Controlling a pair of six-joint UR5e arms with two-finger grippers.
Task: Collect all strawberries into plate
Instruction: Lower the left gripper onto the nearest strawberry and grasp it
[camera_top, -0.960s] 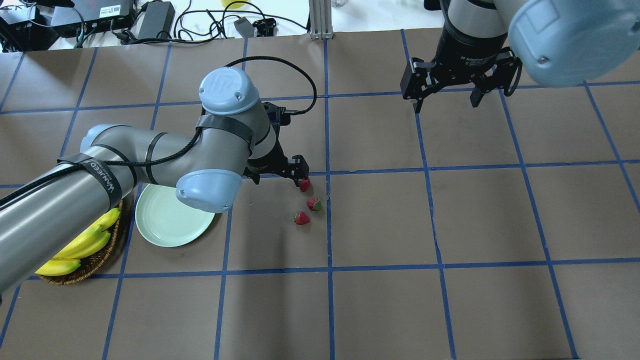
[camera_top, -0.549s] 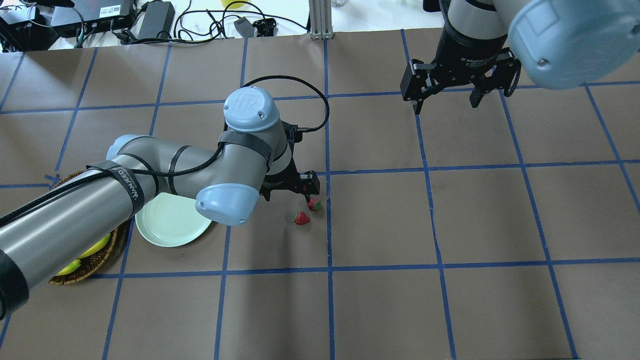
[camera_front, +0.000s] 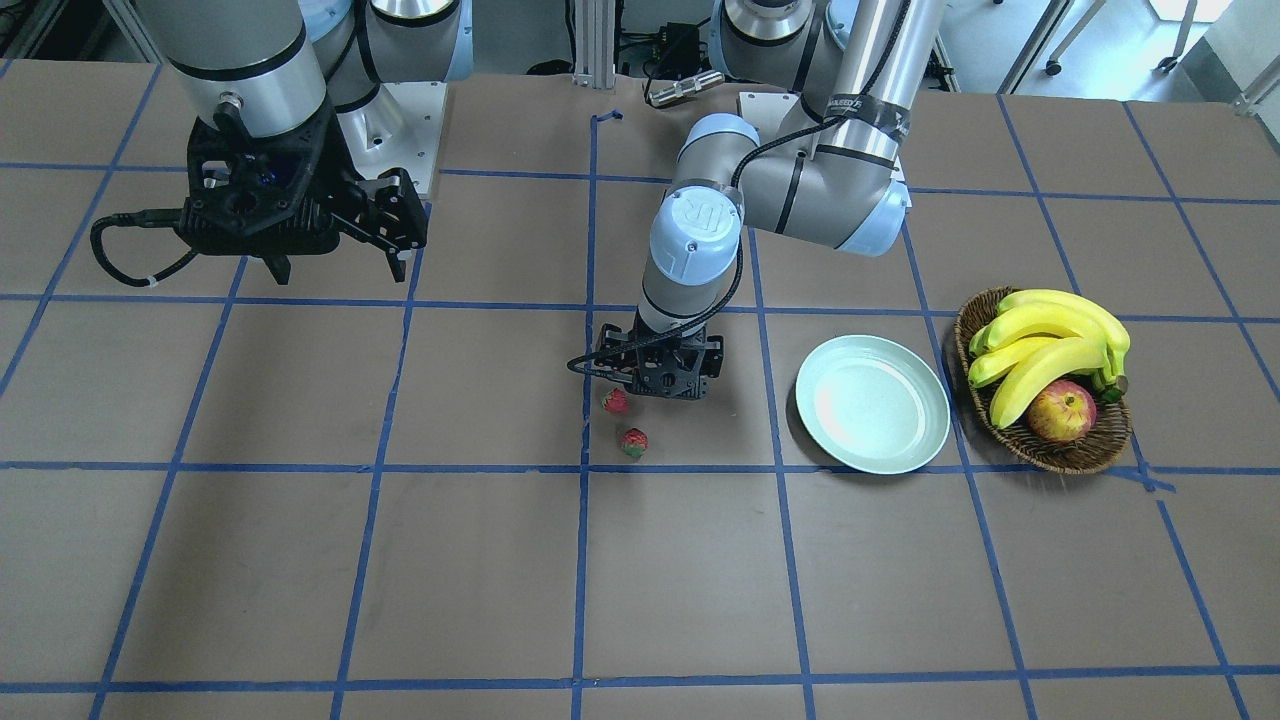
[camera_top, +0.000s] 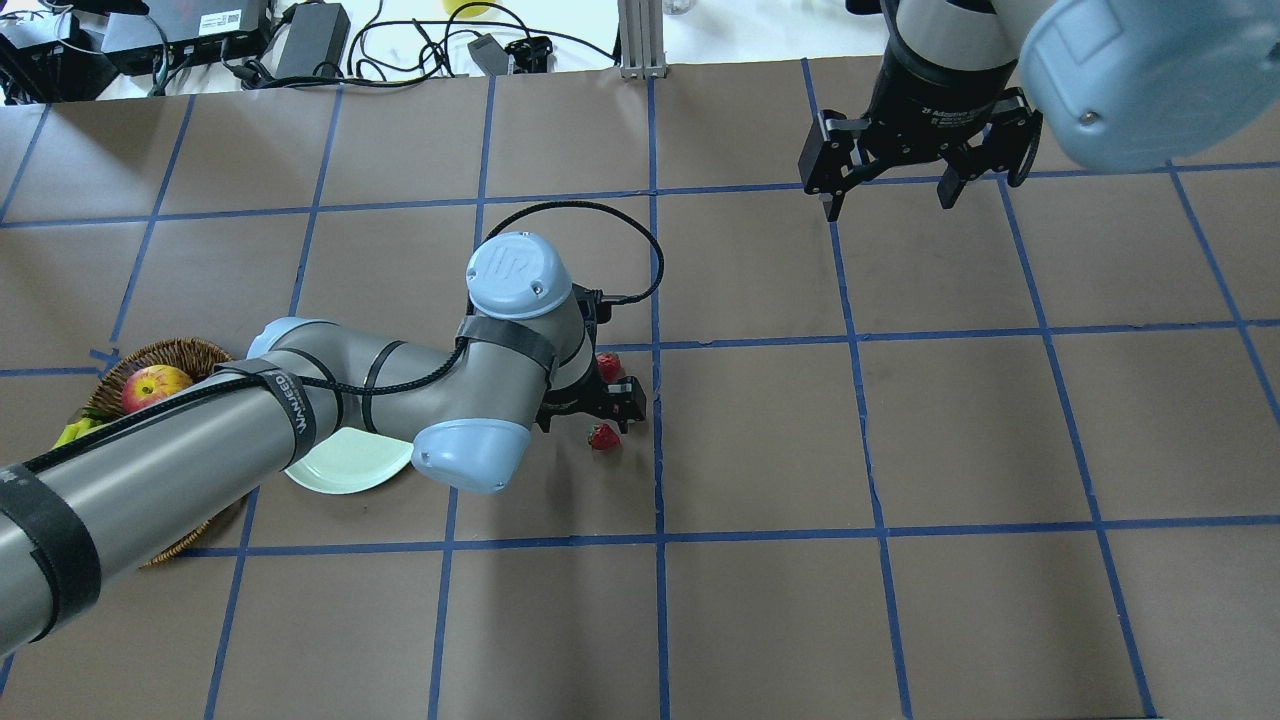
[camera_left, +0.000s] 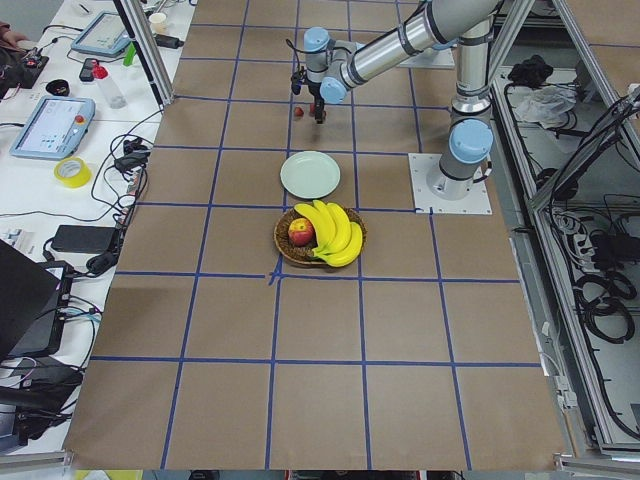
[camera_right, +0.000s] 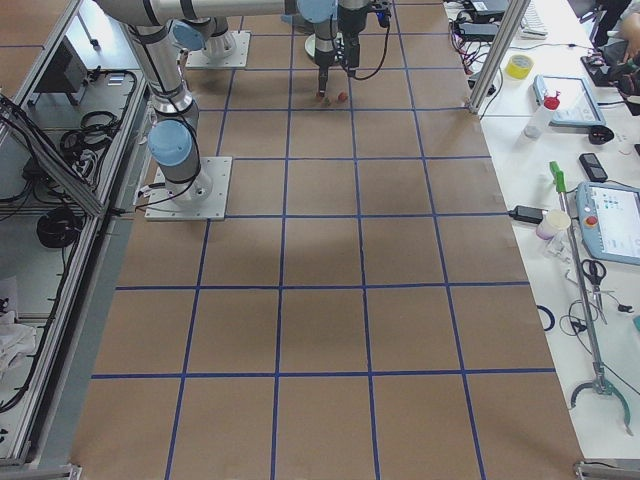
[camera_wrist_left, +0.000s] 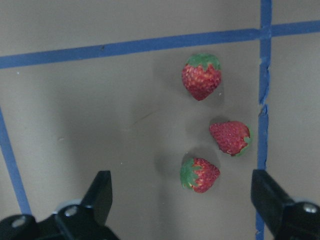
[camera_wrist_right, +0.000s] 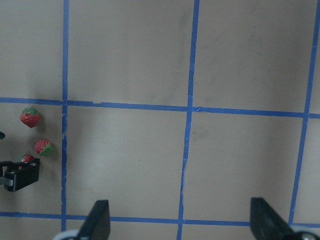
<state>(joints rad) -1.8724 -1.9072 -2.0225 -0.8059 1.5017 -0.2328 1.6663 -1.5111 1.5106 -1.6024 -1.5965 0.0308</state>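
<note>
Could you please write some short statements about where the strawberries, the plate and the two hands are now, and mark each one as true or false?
1. All three strawberries lie on the table, and none is on the plate. True.
2. The left hand is shut on a strawberry. False: it is open above them, fingers wide apart, gripping nothing.
3. The basket beside the plate holds bananas and an apple. True.
4. The right hand hangs over the plate. False: it hangs open on the other side of the strawberries from the plate.
</note>
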